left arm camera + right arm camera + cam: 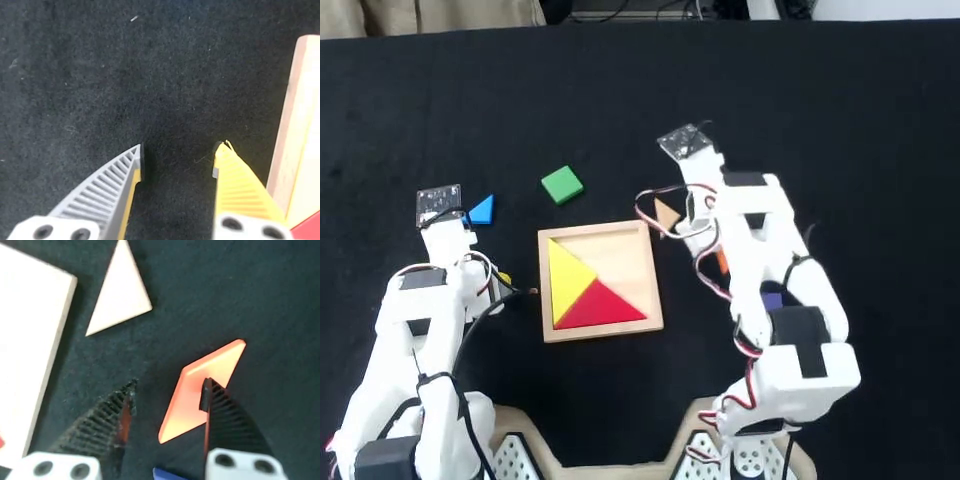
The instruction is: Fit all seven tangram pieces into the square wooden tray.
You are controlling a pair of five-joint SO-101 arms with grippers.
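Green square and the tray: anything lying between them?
No. In the high view the stretch between the green square and the wooden tray rim is bare black cloth.

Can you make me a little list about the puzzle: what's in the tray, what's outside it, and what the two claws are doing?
Tray: square wooden tray, on the black cloth
Inside it: yellow triangle and red triangle, side by side
Outside it: green square, blue triangle, pale triangle, orange parallelogram, dark blue piece that is partly hidden
Left gripper: open, above bare cloth beside the tray
Right gripper: open, above the orange parallelogram
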